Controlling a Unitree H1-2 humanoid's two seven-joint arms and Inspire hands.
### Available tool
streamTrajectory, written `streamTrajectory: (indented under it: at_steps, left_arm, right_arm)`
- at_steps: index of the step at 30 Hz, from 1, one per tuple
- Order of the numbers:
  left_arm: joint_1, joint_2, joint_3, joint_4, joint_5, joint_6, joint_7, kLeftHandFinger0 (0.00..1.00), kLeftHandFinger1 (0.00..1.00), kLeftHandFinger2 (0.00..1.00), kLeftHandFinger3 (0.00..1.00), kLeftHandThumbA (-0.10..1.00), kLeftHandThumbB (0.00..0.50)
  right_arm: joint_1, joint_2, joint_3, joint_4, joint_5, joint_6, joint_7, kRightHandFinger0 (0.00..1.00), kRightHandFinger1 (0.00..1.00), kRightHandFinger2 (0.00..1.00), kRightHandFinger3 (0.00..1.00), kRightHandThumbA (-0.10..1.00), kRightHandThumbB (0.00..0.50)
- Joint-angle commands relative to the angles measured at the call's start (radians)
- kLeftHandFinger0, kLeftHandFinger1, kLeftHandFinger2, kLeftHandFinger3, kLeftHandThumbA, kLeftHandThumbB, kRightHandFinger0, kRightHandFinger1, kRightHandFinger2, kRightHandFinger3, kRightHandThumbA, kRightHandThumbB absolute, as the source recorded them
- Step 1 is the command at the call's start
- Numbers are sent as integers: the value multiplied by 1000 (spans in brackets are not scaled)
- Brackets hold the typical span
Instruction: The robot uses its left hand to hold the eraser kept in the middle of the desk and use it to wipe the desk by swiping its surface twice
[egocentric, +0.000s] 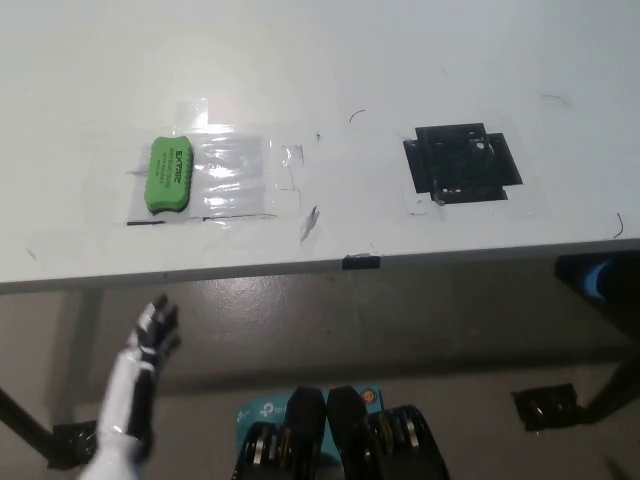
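Observation:
A green eraser (170, 175) with black lettering lies flat on the white desk (330, 90), at the left end of a patch of clear tape. My white left hand (152, 335) is in the air short of the desk's front edge, in front of the eraser and apart from it, fingers apart and holding nothing. My black right hand is out of the picture.
A square of black tape (461, 163) is stuck on the desk to the right. Clear tape (245, 175) covers the surface beside the eraser. A small black tab (361, 262) sits on the desk's front edge. Floor and black fixtures (545, 405) show below.

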Motion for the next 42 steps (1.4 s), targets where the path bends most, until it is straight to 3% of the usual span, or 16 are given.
streamTrajectory:
  at_steps: [1, 2, 4, 5, 9, 12, 14, 17, 19, 20, 22, 26, 29, 33, 39, 42]
  left_arm:
    - [-54, 97, 11, -198, -19, 118, -81, 1000, 1000, 1000, 1000, 1000, 195]
    - [-93, 142, 29, -287, -39, 190, -97, 1000, 1000, 1000, 1000, 1000, 182]
    - [-127, 181, 42, -341, -60, 232, -108, 1000, 1000, 1000, 1000, 1000, 152]
    - [-155, 203, 53, -379, -71, 302, -113, 1000, 1000, 1000, 1000, 1000, 198]
    - [-296, 314, 65, -365, -63, 313, -153, 1000, 1000, 1000, 1000, 1000, 231]
    - [-410, 379, 39, -288, -12, 305, -173, 1000, 1000, 1000, 1000, 1000, 206]
    - [-519, 445, -16, -146, 59, 234, -201, 1000, 1000, 1000, 1000, 1000, 150]
    - [-610, 540, -122, -18, 183, 145, -246, 1000, 1000, 1000, 1000, 1000, 116]
    - [-699, 611, -224, 138, 310, 24, -246, 1000, 1000, 1000, 1000, 1000, 158]
    - [-736, 630, -261, 184, 352, 0, -246, 1000, 1000, 1000, 1000, 1000, 222]
    - [-833, 667, -358, 311, 473, -84, -231, 1000, 1000, 1000, 1000, 1000, 229]
    - [-1007, 712, -542, 477, 754, -163, -170, 1000, 1000, 1000, 1000, 1000, 339]
    - [-1092, 719, -652, 568, 890, -187, -131, 1000, 1000, 1000, 1000, 1000, 349]
    - [-1192, 720, -818, 650, 1105, -114, -198, 1000, 1000, 1000, 1000, 1000, 430]
    - [-1188, 714, -862, 722, 1085, -54, -148, 1000, 1000, 1000, 1000, 1000, 454]
    - [-1156, 705, -902, 732, 1106, -15, -129, 1000, 1000, 1000, 1000, 1000, 460]
  right_arm:
    - [-20, -21, -3, -26, 8, -6, -12, 958, 970, 939, 947, 1000, 79]
    - [-21, -20, -4, -30, 9, 0, -13, 956, 968, 937, 943, 1000, 90]
    - [-21, -18, -5, -33, 10, 7, -13, 956, 966, 933, 935, 1000, 99]
    - [-21, -18, -6, -34, 14, 12, -12, 962, 967, 933, 933, 1000, 103]
    - [-23, -19, -9, -30, 17, 14, -13, 976, 972, 938, 936, 1000, 113]
    - [-16, -21, -7, -32, 12, 10, -12, 975, 978, 945, 944, 1000, 101]
    - [-13, -20, -6, -28, 10, 6, -13, 974, 978, 944, 944, 1000, 97]
    - [-8, -23, -4, -26, 6, 1, -12, 983, 979, 941, 940, 1000, 88]
    - [-7, -20, -2, -31, 8, 7, -12, 991, 983, 940, 940, 1000, 64]
    - [-8, -21, -1, -29, 6, 6, -11, 984, 976, 936, 949, 1000, 61]
    - [-9, -23, -2, -30, 8, 11, -10, 982, 972, 933, 953, 1000, 62]
    - [-3, -21, 1, -37, 8, 14, -7, 967, 963, 928, 957, 1000, 54]
    - [-2, -22, 3, -36, 5, 17, -6, 985, 979, 943, 969, 1000, 49]
    - [-5, -21, 0, -27, 6, 12, -11, 966, 966, 928, 952, 1000, 62]
    - [0, -23, 3, -31, 10, 17, -3, 995, 985, 942, 969, 1000, 56]
    - [8, -20, 3, -27, 18, 9, 2, 998, 973, 930, 951, 1000, 104]
